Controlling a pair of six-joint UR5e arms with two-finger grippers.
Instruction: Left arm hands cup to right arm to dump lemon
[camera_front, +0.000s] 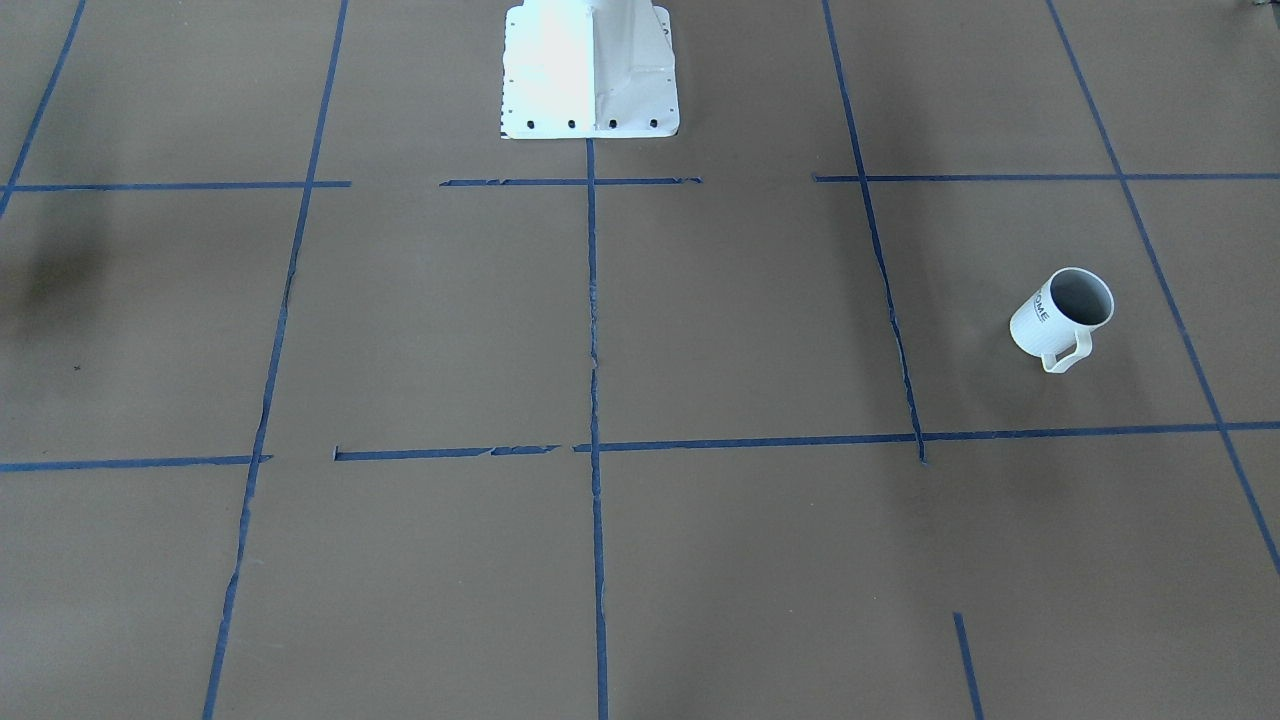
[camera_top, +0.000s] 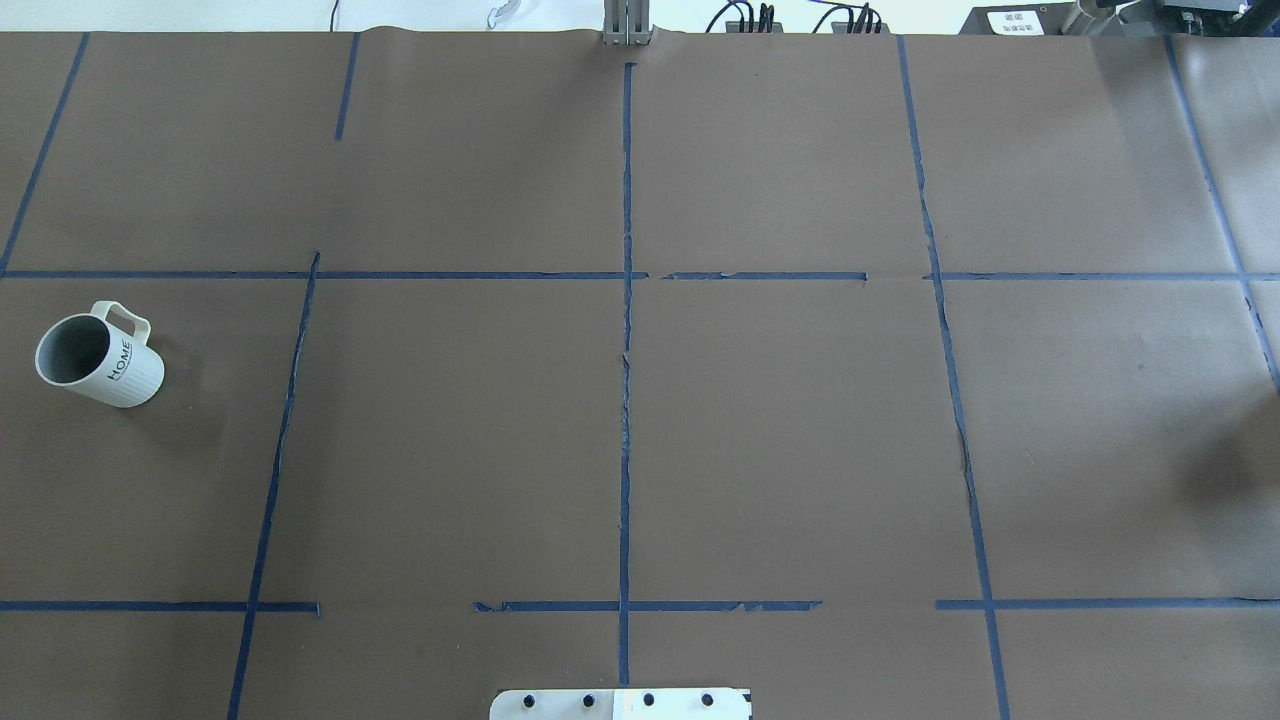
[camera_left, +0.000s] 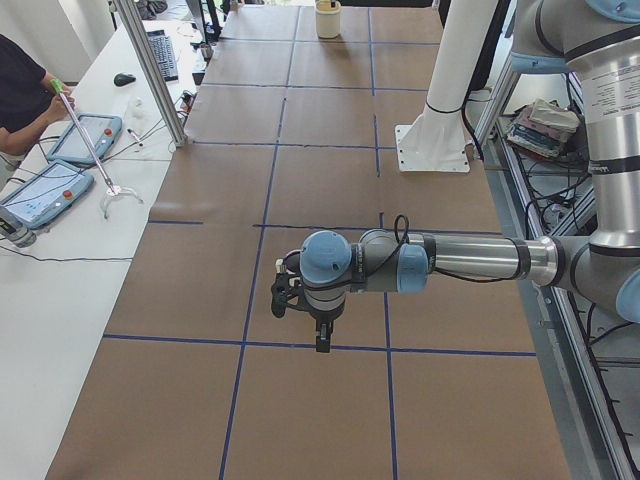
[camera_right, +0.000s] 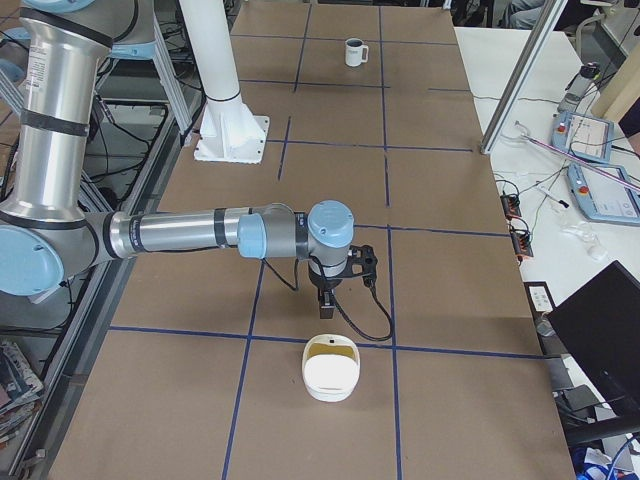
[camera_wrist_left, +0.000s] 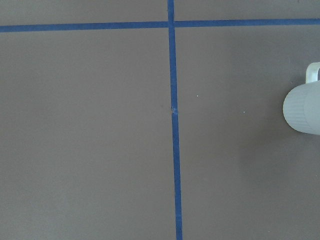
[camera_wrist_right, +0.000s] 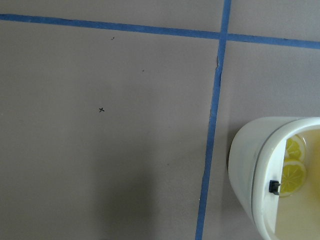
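Note:
The cup (camera_top: 100, 360) is an off-white mug with a grey inside and dark lettering, standing upright on the brown table cover. It also shows in the front-facing view, cup (camera_front: 1062, 318), far off in the right side view, cup (camera_right: 354, 52), and at the left wrist view's right edge, cup (camera_wrist_left: 304, 107). No lemon shows in its grey inside. Two yellow lemon slices (camera_wrist_right: 292, 171) lie in a white container (camera_wrist_right: 255, 165). The left gripper (camera_left: 322, 345) hangs low and points down; the arm hides the cup there. The right gripper (camera_right: 325, 312) hovers just behind the container (camera_right: 331, 368). I cannot tell either gripper's state.
The white robot base (camera_top: 620, 703) stands at the table's near edge. Blue tape lines grid the cover. A person (camera_left: 20, 90) sits at a side table with teach pendants (camera_left: 45, 190). A dark monitor stands on the same side.

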